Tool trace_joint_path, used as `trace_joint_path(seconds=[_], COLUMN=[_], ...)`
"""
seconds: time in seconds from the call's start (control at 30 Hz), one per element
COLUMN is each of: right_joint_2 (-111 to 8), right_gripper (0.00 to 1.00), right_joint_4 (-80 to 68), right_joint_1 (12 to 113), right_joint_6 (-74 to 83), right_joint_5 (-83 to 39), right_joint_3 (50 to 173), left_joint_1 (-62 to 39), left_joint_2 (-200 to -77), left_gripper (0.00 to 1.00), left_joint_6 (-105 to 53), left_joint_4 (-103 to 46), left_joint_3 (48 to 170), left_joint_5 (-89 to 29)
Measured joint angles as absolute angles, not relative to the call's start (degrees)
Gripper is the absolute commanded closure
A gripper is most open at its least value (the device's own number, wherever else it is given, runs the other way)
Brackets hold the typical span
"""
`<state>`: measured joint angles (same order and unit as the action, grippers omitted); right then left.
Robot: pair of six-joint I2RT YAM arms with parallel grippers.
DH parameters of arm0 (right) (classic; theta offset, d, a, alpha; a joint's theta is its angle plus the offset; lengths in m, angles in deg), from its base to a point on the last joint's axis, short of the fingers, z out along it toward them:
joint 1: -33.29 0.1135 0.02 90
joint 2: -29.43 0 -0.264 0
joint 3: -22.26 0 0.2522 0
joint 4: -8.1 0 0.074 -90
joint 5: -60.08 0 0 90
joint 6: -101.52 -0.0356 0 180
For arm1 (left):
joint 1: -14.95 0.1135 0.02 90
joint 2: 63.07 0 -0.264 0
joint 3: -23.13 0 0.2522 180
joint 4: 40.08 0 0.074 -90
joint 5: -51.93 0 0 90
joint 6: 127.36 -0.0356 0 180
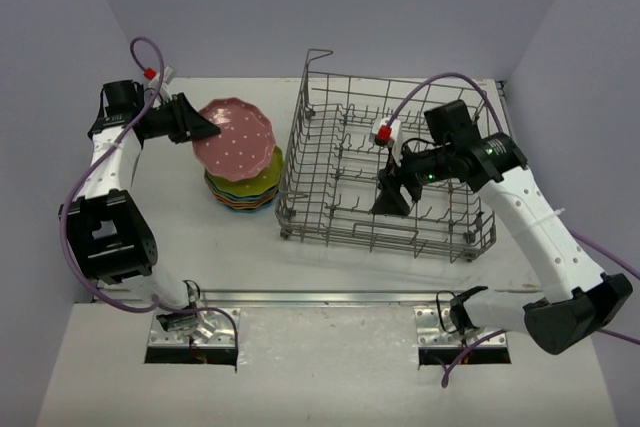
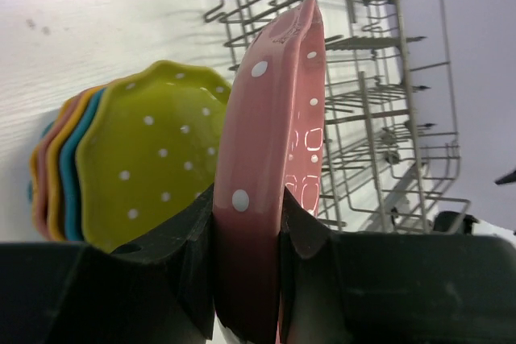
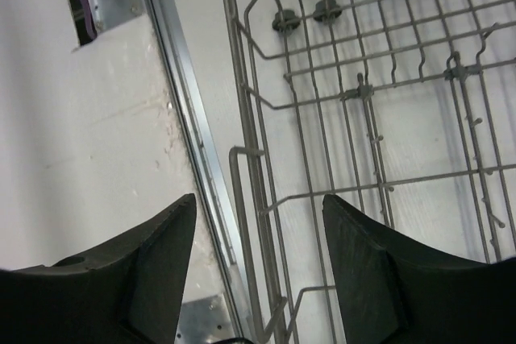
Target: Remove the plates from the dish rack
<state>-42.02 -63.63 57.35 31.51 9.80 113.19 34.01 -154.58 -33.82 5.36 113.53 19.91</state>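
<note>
My left gripper (image 1: pixel 205 129) is shut on the rim of a pink dotted plate (image 1: pixel 235 137), held just above a stack of plates (image 1: pixel 243 190) left of the dish rack (image 1: pixel 385 162). From the left wrist, the pink plate (image 2: pixel 274 159) stands edge-on between the fingers, with the yellow-green plate (image 2: pixel 153 163) topping the stack behind it. The grey wire rack shows no plates inside. My right gripper (image 1: pixel 392 197) hangs over the rack's near side, open, nothing between its fingers (image 3: pixel 161 259). Below it the rack's near wall (image 3: pixel 250 199) runs between the jaws.
A metal rail (image 1: pixel 320 297) runs along the table's near edge with both arm bases on it. Purple walls enclose the table on three sides. White table surface (image 1: pixel 200 247) lies in front of the plate stack.
</note>
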Motion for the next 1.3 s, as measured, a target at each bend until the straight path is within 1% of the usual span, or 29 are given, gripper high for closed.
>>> trace_joint_path(seconds=[0.2,0.33,0.43,0.47,0.53,0.57,0.67,0.7,0.73,0.77,0.8,1.0,1.3], right_joint_2=[-41.7,-40.6,-39.9,-39.9,-39.8,-39.8,-39.7,-39.6,-39.4,-39.3,-39.3,-39.6,-39.9], right_gripper=[0.34,0.33,0.35,0.37,0.43,0.49,0.73,0.85,0.94,0.99,1.0,1.0,1.0], right_joint_4=[-69.5,-68.7,-67.1,-66.5,-64.8,-63.9,-62.4,-62.6,-62.5,-62.4,-62.0,-58.3,-56.6], right_joint_1=[57.9,60.8,63.1,63.6,64.1,64.2,64.4,64.8,65.2,65.4,65.4,65.4,62.8], right_joint_6=[38.9,40.6,41.0,41.0,40.9,40.8,40.2,39.8,39.8,39.5,39.7,42.7,43.8], right_joint_5=[9.0,4.5,0.4,-1.1,-4.3,-5.7,-8.0,-8.0,-8.4,-8.7,-9.3,-11.9,-12.2], right_joint_3=[110.4,105.9,102.9,102.1,100.9,100.5,99.9,99.7,99.6,99.5,99.5,99.0,98.9], left_joint_1=[34.1,34.1,34.1,34.1,34.1,34.1,34.1,34.1,34.1,34.1,34.1,34.1,32.8], left_joint_2=[-154.6,-154.6,-154.6,-154.6,-154.6,-154.6,-154.6,-154.6,-154.6,-154.6,-154.6,-154.6,-153.7], left_gripper=[1.0,1.0,1.0,1.0,1.0,1.0,1.0,1.0,1.0,1.0,1.0,1.0,1.0], left_joint_6=[-36.7,-38.1,-39.1,-39.4,-40.1,-40.4,-40.8,-40.9,-41.0,-41.1,-41.2,-41.0,-39.8], left_joint_4=[6.4,6.8,7.0,7.1,7.1,7.2,7.1,7.1,7.1,7.1,7.1,7.1,6.8], left_joint_3=[112.3,111.0,110.3,110.1,109.9,109.9,109.7,109.6,109.5,109.4,109.4,109.2,108.7], left_joint_5=[14.5,12.8,12.0,11.7,11.0,10.7,10.5,10.4,10.4,10.3,10.2,9.7,7.0])
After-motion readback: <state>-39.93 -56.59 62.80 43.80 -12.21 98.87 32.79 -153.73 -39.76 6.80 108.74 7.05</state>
